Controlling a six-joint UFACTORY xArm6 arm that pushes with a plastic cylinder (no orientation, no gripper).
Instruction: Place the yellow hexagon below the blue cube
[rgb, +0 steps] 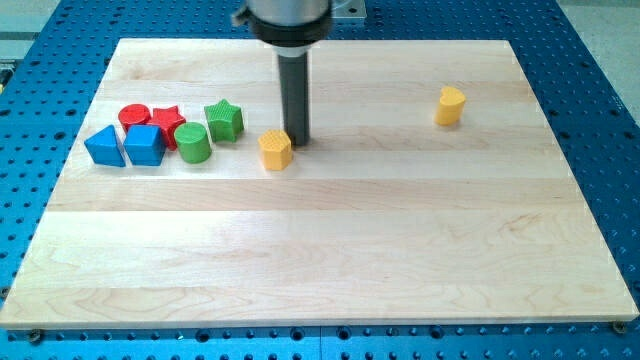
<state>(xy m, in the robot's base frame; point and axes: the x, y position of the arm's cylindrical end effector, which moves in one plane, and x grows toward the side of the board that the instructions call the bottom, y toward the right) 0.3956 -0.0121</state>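
Observation:
The yellow hexagon (275, 150) lies on the wooden board left of centre, in the upper half. My tip (298, 138) stands just to its upper right, touching or nearly touching it. The blue cube (144, 145) sits in a cluster at the view's left, well left of the hexagon. The space right under the cube is bare board.
Around the blue cube: a blue triangle (105, 146) at its left, a red cylinder (134, 117) and a red star (167, 124) above it, a green cylinder (193, 143) at its right, a green star (224, 120) further right. A second yellow block (450, 105) stands at upper right.

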